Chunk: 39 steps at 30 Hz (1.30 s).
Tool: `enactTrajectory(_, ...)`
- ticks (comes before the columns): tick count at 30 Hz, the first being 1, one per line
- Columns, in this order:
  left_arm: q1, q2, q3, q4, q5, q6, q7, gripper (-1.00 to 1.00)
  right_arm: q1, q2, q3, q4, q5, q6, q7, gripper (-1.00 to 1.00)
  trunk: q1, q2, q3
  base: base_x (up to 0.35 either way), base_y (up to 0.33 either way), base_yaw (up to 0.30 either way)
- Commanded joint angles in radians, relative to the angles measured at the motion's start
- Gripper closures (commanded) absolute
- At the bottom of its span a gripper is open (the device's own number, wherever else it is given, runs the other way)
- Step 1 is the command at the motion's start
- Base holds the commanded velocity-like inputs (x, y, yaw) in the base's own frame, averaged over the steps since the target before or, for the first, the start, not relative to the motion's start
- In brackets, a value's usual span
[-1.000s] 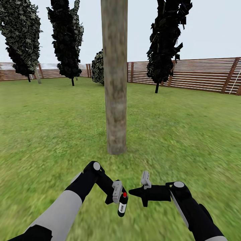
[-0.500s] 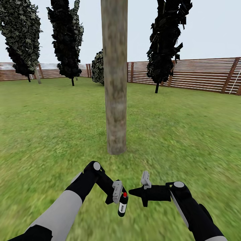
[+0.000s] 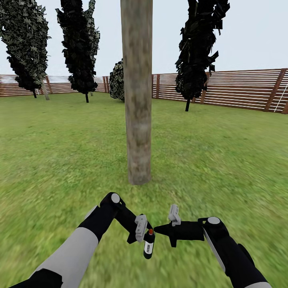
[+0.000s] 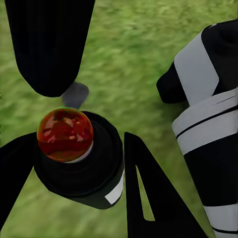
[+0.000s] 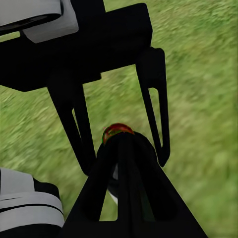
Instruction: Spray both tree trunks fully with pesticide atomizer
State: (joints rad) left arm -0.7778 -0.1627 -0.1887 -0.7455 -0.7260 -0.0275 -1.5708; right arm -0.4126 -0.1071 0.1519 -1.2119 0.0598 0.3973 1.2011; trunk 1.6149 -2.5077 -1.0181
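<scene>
The pesticide atomizer (image 3: 148, 245), a small black bottle with a red top, hangs just above the grass with my left gripper (image 3: 146, 238) shut on it. In the left wrist view the atomizer (image 4: 74, 153) sits between the two dark fingers (image 4: 144, 198). My right gripper (image 3: 160, 229) is shut to a point, its tip right beside the red top. In the right wrist view the red top (image 5: 118, 130) peeks out behind that tip (image 5: 124, 146). A tree trunk (image 3: 138, 100), thick, grey-brown and mottled, stands upright on the grass straight ahead, a short way beyond both grippers.
Lawn (image 3: 224, 160) spreads out on all sides. A brown slat fence (image 3: 240, 90) runs along the back. Dark narrow trees stand at back left (image 3: 80, 48) and back right (image 3: 198, 52), with a dark bush (image 3: 117, 80) behind the trunk.
The atomizer and my left gripper have shifted very slightly to the right, and the bottle stands a bit more upright. The right arm and the view are unchanged.
</scene>
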Motion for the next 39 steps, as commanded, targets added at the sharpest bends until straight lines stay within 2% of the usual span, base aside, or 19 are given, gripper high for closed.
enactTrajectory(1, 0.000, 0.000, 0.000, 0.000, 0.001, 0.000, 0.000, 1.00, 0.000, 0.000, 0.000, 0.000, 0.000, 0.000, 0.000, 1.00, 0.000, 0.000, 0.000, 0.000, 0.000, 0.000)
enactTrajectory(12, 0.000, 0.002, 0.001, 0.001, 0.002, 0.000, 0.000, 1.00, 0.000, 0.001, 0.000, 0.000, 0.000, 0.000, 0.000, 1.00, 0.000, 0.000, 0.000, 0.000, 0.000, 0.000)
enactTrajectory(16, -0.002, 0.014, 0.001, 0.004, -0.008, 0.001, 0.000, 1.00, 0.000, 0.000, 0.000, -0.001, 0.000, 0.000, 0.000, 1.00, 0.000, 0.000, 0.000, 0.000, 0.000, 0.000)
enactTrajectory(17, -0.011, 0.023, 0.001, 0.006, -0.020, 0.002, 0.000, 1.00, 0.000, 0.000, 0.000, -0.001, 0.000, 0.000, 0.000, 1.00, 0.000, 0.000, 0.000, 0.000, 0.000, 0.000)
enactTrajectory(20, -0.049, 0.047, 0.001, 0.019, -0.078, 0.003, 0.000, 1.00, 0.000, 0.000, 0.000, -0.001, 0.000, 0.000, 0.000, 1.00, 0.000, 0.000, 0.000, 0.000, 0.000, 0.000)
enactTrajectory(23, -0.068, 0.078, 0.002, 0.081, -0.169, 0.003, 0.000, 1.00, 0.000, 0.000, 0.000, -0.001, 0.000, 0.000, 0.000, 1.00, 0.000, 0.000, 0.000, 0.000, 0.000, 0.000)
enactTrajectory(24, -0.071, 0.088, 0.002, 0.113, -0.228, 0.003, 0.000, 1.00, 0.000, 0.000, 0.001, -0.001, 0.000, 0.000, 0.000, 1.00, 0.000, 0.000, 0.000, 0.000, 0.000, 0.000)
enactTrajectory(26, -0.074, 0.101, 0.003, 0.139, -0.318, 0.004, 0.000, 1.00, 0.000, 0.000, 0.001, -0.001, 0.000, 0.000, 0.000, 1.00, 0.000, 0.000, 0.000, 0.000, 0.000, 0.000)
enactTrajectory(27, -0.074, 0.115, 0.005, 0.147, -0.368, 0.007, 0.000, 1.00, 0.000, 0.001, 0.001, -0.001, 0.000, 0.000, 0.000, 1.00, 0.000, 0.000, 0.000, 0.000, 0.000, 0.000)
enactTrajectory(29, -0.075, 0.134, 0.015, 0.150, -0.396, 0.023, 0.000, 1.00, 0.000, 0.001, 0.001, 0.000, 0.000, 0.000, 0.000, 1.00, 0.000, 0.000, 0.000, 0.000, 0.000, 0.000)
enactTrajectory(30, -0.075, 0.142, 0.033, 0.151, -0.402, 0.033, 0.000, 1.00, 0.000, 0.001, 0.001, 0.000, 0.000, 0.000, 0.000, 1.00, 0.000, 0.000, 0.000, 0.000, 0.000, 0.000)
enactTrajectory(31, -0.075, 0.148, 0.063, 0.151, -0.402, 0.040, 0.000, 1.00, 0.000, 0.001, 0.002, 0.000, 0.000, 0.000, -0.001, 1.00, 0.000, 0.000, 0.000, 0.000, 0.000, 0.000)
enactTrajectory(33, -0.075, 0.157, 0.209, 0.152, -0.376, 0.048, 0.000, 1.00, 0.000, 0.001, 0.000, 0.000, 0.000, 0.000, -0.001, 1.00, 0.000, 0.000, 0.000, 0.000, 0.000, 0.000)
enactTrajectory(34, -0.075, 0.161, 0.330, 0.152, -0.355, 0.049, 0.001, 1.00, 0.000, 0.000, -0.001, 0.002, -0.002, 0.000, -0.001, 1.00, 0.000, 0.000, 0.000, 0.000, 0.000, 0.000)
enactTrajectory(36, -0.075, 0.174, 0.494, 0.151, -0.339, 0.050, 0.007, 1.00, 0.002, 0.000, -0.002, 0.009, -0.003, 0.000, -0.005, 1.00, 0.000, 0.000, 0.000, 0.000, 0.000, 0.000)
enactTrajectory(37, -0.075, 0.182, 0.602, 0.148, -0.334, 0.050, 0.009, 1.00, 0.003, 0.000, -0.004, 0.024, -0.004, 0.000, -0.009, 1.00, 0.000, 0.000, 0.000, 0.000, 0.000, 0.000)
enactTrajectory(38, -0.075, 0.190, 0.667, 0.147, -0.332, 0.050, 0.010, 1.00, 0.005, 0.000, -0.006, 0.047, -0.005, -0.001, -0.011, 1.00, 0.000, 0.000, 0.000, 0.000, 0.000, 0.000)
enactTrajectory(39, -0.074, 0.204, 0.756, 0.147, -0.330, 0.050, 0.018, 1.00, 0.008, -0.001, -0.009, 0.095, -0.005, -0.001, -0.013, 1.00, 0.000, 0.000, 0.000, 0.000, 0.000, 0.000)
